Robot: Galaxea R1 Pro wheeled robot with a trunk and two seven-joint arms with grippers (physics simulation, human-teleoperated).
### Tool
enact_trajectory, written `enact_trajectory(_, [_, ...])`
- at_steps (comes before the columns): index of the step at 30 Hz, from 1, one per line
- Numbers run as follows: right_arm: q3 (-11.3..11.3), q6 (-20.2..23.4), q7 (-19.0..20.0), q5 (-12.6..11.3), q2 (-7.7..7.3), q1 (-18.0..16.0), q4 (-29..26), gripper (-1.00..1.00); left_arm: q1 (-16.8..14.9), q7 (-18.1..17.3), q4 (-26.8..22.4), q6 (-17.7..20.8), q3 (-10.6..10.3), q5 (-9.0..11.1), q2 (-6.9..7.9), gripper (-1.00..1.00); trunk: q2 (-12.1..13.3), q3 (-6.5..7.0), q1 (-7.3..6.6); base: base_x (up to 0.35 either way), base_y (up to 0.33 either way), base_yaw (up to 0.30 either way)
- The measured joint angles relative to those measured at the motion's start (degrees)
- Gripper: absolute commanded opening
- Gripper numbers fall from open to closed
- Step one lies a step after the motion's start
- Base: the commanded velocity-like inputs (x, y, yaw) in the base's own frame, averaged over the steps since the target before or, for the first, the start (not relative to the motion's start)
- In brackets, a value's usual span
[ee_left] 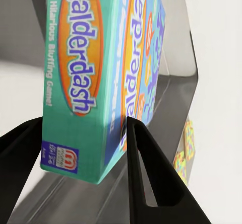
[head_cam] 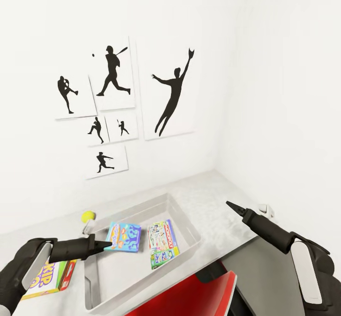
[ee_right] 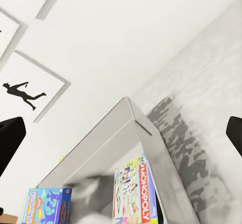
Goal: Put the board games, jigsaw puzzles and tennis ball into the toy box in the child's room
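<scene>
Balderdash game [head_cam: 124, 237] hangs over the toy box [head_cam: 187, 214], clamped in the left gripper [head_cam: 107, 245] for dropping; right gripper [head_cam: 229, 204] spread, empty.

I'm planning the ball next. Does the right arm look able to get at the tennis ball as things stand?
Probably not easily. The tennis ball sits beyond the toy box's far left corner, while the open right gripper hovers at the box's right, with the left gripper and its blue board game between.
</scene>
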Motion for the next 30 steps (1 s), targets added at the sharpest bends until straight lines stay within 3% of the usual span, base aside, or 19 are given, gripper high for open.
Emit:
enact_trajectory(20, [0.0, 0.0, 0.0, 0.0, 0.0, 0.0, 0.0, 1.0, 0.0, 0.2, 1.5, 0.1, -0.3, -0.1, -0.24, -1.0, 0.0, 0.0, 0.0, 0.0, 0.0, 0.0])
enact_trajectory(27, [0.0, 0.0, 0.0, 0.0, 0.0, 0.0, 0.0, 1.0, 0.0, 0.2, 1.6, 0.1, -1.4, -0.1, -0.25, -1.0, 0.0, 0.0, 0.0, 0.0, 0.0, 0.0])
enact_trajectory(28, [0.0, 0.0, 0.0, 0.0, 0.0, 0.0, 0.0, 1.0, 0.0, 0.2, 1.6, 0.1, -1.4, -0.1, -0.25, 1.0, 0.0, 0.0, 0.0, 0.0, 0.0, 0.0])
enact_trajectory(30, [0.0, 0.0, 0.0, 0.0, 0.0, 0.0, 0.0, 1.0, 0.0, 0.2, 1.6, 0.1, -1.5, 0.0, -0.25, 1.0, 0.0, 0.0, 0.0, 0.0, 0.0, 0.0])
